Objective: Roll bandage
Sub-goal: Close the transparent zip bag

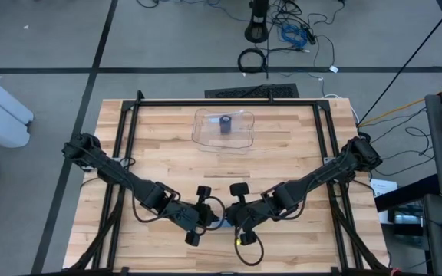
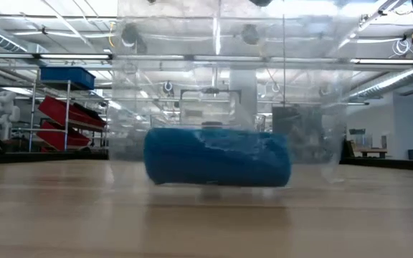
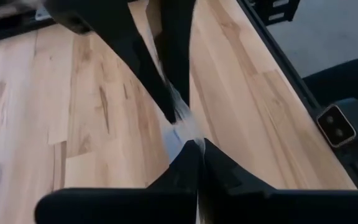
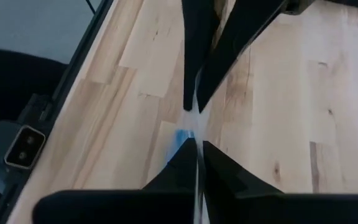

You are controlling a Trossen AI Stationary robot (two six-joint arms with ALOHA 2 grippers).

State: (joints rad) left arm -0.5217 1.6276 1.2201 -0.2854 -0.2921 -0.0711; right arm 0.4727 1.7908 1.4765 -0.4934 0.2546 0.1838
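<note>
On pale wood [image 1: 167,153], clear plastic [image 1: 203,136] holds cylindrical blue roll [image 1: 225,124].

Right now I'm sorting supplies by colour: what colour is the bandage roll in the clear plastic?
Blue; the bandage roll shows best in the low view.

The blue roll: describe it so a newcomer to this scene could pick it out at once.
On the wooden table, look toward the near edge, between both grippers, for the clear plastic they hold. The blue roll sits inside that plastic, lying on its side in the low view. It is the only dark blue thing within clear walls.
</note>
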